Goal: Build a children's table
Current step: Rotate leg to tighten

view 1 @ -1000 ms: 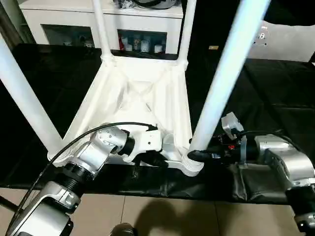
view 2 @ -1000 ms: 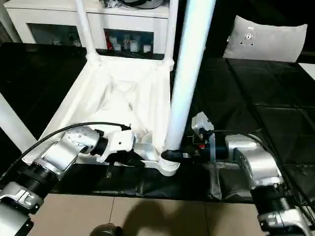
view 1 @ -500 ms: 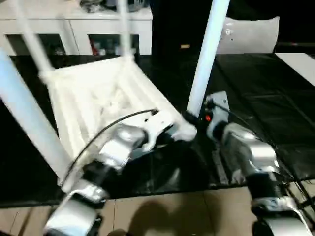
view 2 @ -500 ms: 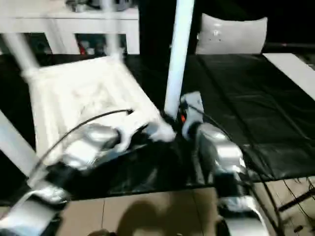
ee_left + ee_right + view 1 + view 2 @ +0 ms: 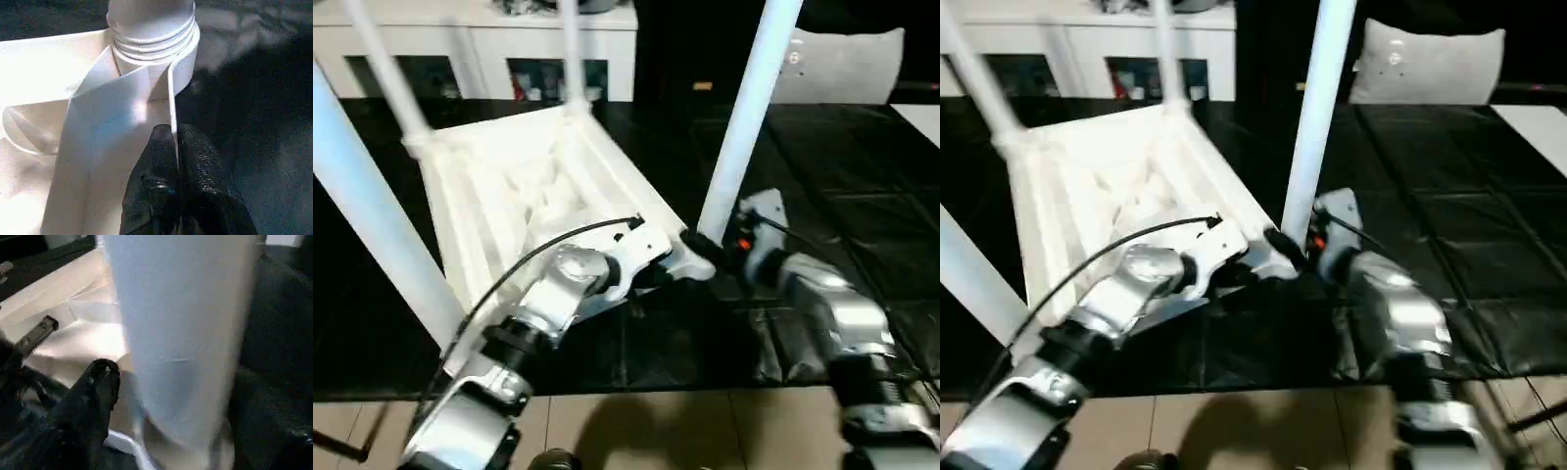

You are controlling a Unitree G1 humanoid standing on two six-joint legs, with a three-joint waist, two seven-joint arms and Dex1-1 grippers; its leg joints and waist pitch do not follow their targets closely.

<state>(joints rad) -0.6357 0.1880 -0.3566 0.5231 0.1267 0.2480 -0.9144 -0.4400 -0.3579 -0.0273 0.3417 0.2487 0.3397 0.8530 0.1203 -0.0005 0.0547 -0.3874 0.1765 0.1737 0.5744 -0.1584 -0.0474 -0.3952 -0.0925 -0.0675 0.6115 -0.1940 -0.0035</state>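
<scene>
White plastic children's table [image 5: 519,186] lies upturned, legs up. Left gripper [image 5: 173,147] pinches its thin rim below a threaded socket; right gripper [image 5: 161,396] seemingly spread around a leg [image 5: 186,333].

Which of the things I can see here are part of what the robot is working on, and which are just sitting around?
Part of the job:
- children's table, upside down, legs up
- leg nearest the right gripper
- left gripper, pinching a thin rib of the table's underside

Just lying about:
- white cabinet behind
- white cushion
- black-covered work table underneath
</scene>
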